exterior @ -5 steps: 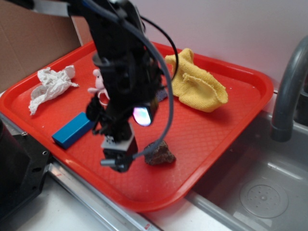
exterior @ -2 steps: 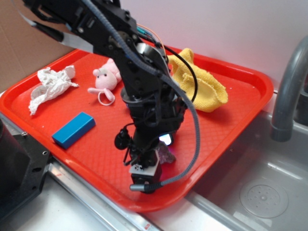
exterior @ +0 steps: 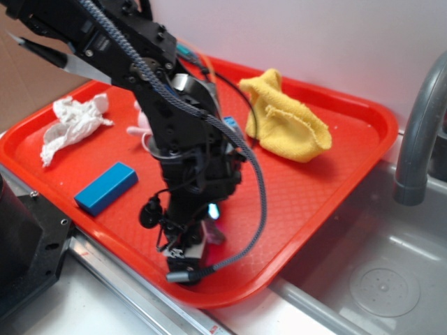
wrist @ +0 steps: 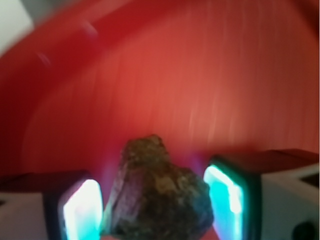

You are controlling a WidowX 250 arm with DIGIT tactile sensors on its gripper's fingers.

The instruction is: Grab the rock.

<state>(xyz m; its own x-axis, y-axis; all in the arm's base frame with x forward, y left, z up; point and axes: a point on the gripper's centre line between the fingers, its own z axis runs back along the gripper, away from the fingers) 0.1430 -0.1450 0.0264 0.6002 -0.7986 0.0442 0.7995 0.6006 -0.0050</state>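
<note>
The rock (wrist: 160, 195) is a lumpy dark brown stone. In the wrist view it sits between my gripper's (wrist: 157, 215) two glowing pads (wrist: 82, 210), on the red tray (wrist: 165, 75). The pads stand wide apart on either side of it, very close to its flanks. That view is blurred by motion. In the exterior view my gripper (exterior: 198, 252) is down at the tray (exterior: 314, 195) near its front edge. The arm hides nearly all of the rock, and only a dark sliver (exterior: 216, 236) shows beside the fingers.
On the tray lie a blue sponge (exterior: 106, 187), crumpled white paper (exterior: 70, 125), a yellow cloth (exterior: 286, 125) and a pink toy (exterior: 140, 127) mostly behind the arm. A steel sink (exterior: 377, 279) with a grey faucet (exterior: 419, 139) lies to the right.
My arm has come down over the rock near the tray's front. The rock now sits between the pads and is nearly hidden in the exterior view.
</note>
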